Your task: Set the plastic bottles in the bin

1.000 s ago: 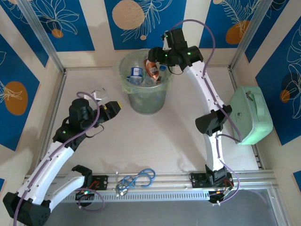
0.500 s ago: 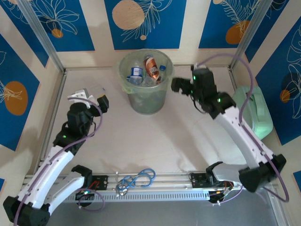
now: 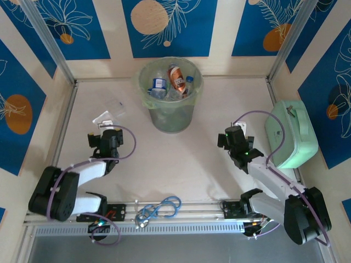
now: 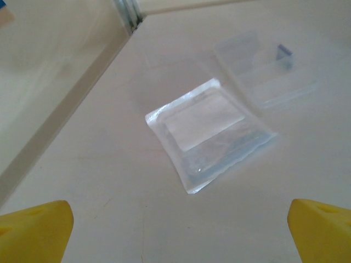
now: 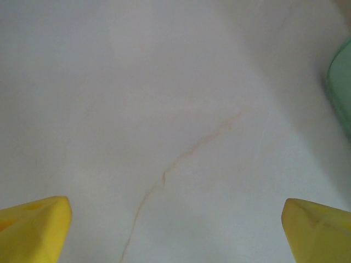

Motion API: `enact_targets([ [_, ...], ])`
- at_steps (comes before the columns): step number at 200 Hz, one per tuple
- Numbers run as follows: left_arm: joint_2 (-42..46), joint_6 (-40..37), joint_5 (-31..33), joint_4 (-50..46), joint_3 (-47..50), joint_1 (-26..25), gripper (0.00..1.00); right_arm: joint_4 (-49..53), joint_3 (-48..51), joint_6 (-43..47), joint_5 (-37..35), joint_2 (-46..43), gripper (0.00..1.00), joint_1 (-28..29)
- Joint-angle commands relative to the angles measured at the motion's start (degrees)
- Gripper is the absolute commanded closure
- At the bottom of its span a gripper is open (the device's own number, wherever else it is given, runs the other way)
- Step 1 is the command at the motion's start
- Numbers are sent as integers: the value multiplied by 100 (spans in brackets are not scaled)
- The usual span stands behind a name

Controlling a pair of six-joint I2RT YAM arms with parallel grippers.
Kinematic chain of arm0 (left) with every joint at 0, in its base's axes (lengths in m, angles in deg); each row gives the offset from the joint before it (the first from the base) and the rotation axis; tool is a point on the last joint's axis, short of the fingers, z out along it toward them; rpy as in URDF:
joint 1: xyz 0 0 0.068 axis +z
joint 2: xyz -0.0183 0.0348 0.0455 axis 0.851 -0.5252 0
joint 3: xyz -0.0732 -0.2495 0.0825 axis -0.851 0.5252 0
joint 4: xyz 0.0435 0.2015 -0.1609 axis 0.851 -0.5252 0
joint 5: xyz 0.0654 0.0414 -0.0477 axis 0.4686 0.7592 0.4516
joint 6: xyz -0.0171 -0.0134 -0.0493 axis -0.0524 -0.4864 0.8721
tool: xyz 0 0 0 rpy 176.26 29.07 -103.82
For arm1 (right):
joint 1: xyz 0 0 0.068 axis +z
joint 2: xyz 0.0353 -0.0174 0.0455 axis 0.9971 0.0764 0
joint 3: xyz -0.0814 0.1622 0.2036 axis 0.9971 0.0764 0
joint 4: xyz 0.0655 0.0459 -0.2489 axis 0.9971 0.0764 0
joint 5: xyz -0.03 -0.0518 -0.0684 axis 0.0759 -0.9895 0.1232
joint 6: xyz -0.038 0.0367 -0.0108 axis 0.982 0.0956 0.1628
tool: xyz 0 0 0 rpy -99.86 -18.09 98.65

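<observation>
Three bottles (image 3: 176, 78) visible — one bin (image 3: 173, 118), two clear pouches (image 4: 208, 131).

place: robot lab test cell
walls: blue leaf-print panels (image 3: 167, 27) boxed around the bin (image 3: 174, 119)
frame: aluminium posts (image 3: 46, 43) left and right of bin
mount: slotted rail (image 3: 192, 215), near side of bin

Bottles (image 3: 176, 80) high in the bin (image 3: 143, 91), plain through its open top.
</observation>
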Motion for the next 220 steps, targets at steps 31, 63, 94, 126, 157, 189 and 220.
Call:
enact_targets([
  [31,-1013,-679,-1394,2102,-99,502,0,-3961,152,1613,-133,2017,1,-442],
  [63,-1294,-598,-2329,2196,-59,799,0,-5353,553,1186,2629,2495,1,-1652],
  [94,-1405,-514,-2569,2585,38,972,0,-5503,570,996,3043,2685,1,-1933],
  [126,-1382,-530,-2532,2471,2,954,0,-5381,533,1012,2917,2652,1,-1878],
  [157,-1385,-534,-2543,2510,10,947,0,-5371,540,1013,2918,2631,1,-1878],
  [189,-1392,-554,-2565,2501,2,945,0,-5381,540,1013,2919,2639,1,-1878],
  [220,-1392,-680,-2928,2342,-77,949,0,-5380,540,1014,2918,2639,1,-1878],
])
